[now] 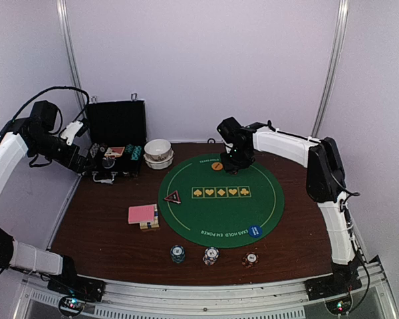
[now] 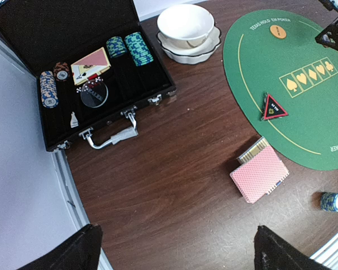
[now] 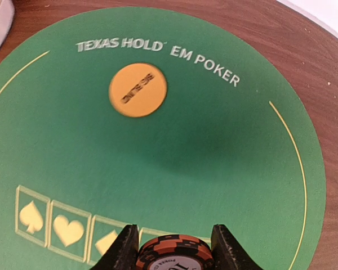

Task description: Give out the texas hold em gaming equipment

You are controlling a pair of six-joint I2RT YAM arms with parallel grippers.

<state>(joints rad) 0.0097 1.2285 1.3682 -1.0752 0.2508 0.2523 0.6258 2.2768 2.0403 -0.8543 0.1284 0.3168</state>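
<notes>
Right wrist: right end effector (image 3: 174,241) grips an orange-black chip stack (image 3: 170,256).

Top view high and behind, left wrist looking down from afar, right wrist close, all sharing green mat (image 1: 219,214)

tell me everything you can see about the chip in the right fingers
The orange-and-black chip is round, with a striped orange and black rim around a pale centre whose print is cut off. It looks like hard plastic. The right fingers pinch it by opposite edges, face toward the wrist camera, over the green mat near the suit boxes. Whether it is one chip or a small stack is unclear.
</notes>
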